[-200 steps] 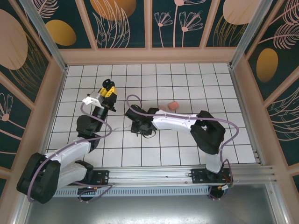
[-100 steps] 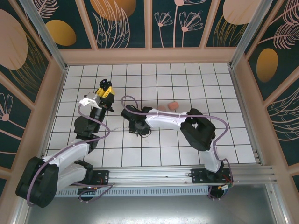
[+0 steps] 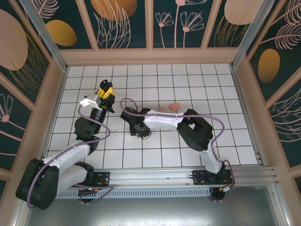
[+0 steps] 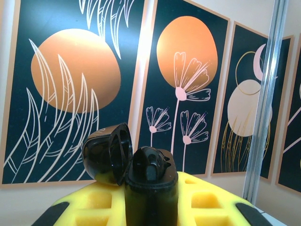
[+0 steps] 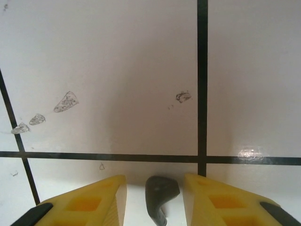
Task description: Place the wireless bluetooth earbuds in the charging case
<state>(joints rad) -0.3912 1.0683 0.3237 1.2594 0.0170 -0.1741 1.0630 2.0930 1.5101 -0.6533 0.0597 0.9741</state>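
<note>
a: walls [image 3: 122, 23] of dark floral panels are enclosing a white table [image 3: 188, 75] ruled with black grid lines. what is the left arm doing?

b: the left gripper [image 3: 107, 90] is standing raised over the far left tiles. its yellow fingers [image 4: 94, 202] are clenching a black case [image 4: 150, 181], which is sitting upright between them. the lid [image 4: 107, 153] is hanging open, tipped to the left in the wrist view.

a: is anything sitting in the case?

b: a dark moulded top is showing. whether a bud is seated there, i cannot tell.

a: and the right arm?

b: it is reaching leftward across the middle of the table. the right gripper [image 3: 139, 133] is pointing down, close to the surface.

a: jaws?

b: released. the two yellow pads are standing apart, with one black earbud [image 5: 161, 190] lying on the tile between them. a gap is showing on each side of it, narrower on the right of the wrist view. neither pad is touching it, as far as that view is showing.

a: where exactly is the earbud lying?

b: just short of a grid crossing, on the near side of the line. it is lying apart from the case, which is being held aloft.

a: anything else to note?

b: grey smudges [image 5: 66, 101] are marking the tile ahead of the pads. a coral blob [image 3: 174, 106] and a pale pink blob [image 3: 162, 109] are lying just beside each other past the right forearm. both are too small to identify.
</note>
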